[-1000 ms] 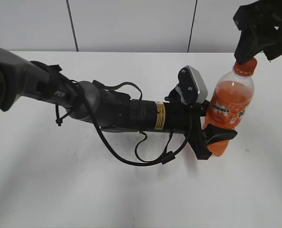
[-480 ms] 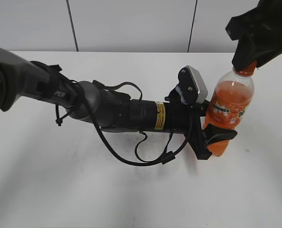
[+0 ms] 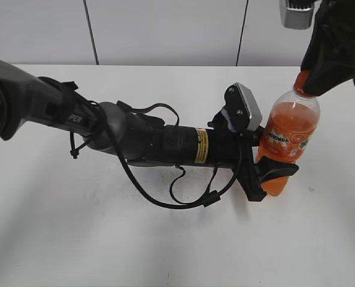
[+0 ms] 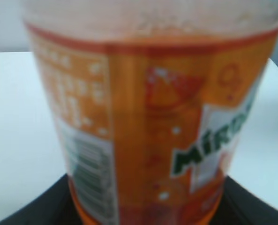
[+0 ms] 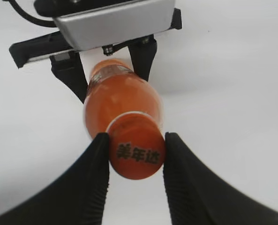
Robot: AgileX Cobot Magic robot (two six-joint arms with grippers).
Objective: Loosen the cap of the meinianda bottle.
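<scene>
Bench [image 3: 105, 251], white and bare, fills the lower part of the exterior view, and across the middle of the frame stretches the left arm, its end effector [image 3: 273, 176] clamped around the lower body of the meinianda bottle [image 3: 288, 140], which stands upright right of centre. In the left wrist view the label fills the frame, with the dark fingers [image 4: 31, 211] at the bottom corners on either side of the bottle, so that end effector pinches it rather than standing spread. The bottle is clear plastic and nearly full of orange drink up to the shoulder, so it should feel fairly heavy and, being sealed and full, firm under a squeeze, though its smooth wall could slip and turn in the fingers once a twist is applied. The low grip seems a sensible anchor, since the wide body gives more purchase than the neck. At the upper right the right end effector [image 5: 135, 152] has its two ribbed pads [image 5: 94, 178] pressed against opposite sides of the cap [image 5: 135, 152], pinching it from above. The cap is small, stiff and ribbed at the rim, the best place to take hold for turning; the first break of the seal likely needs the most torque.
</scene>
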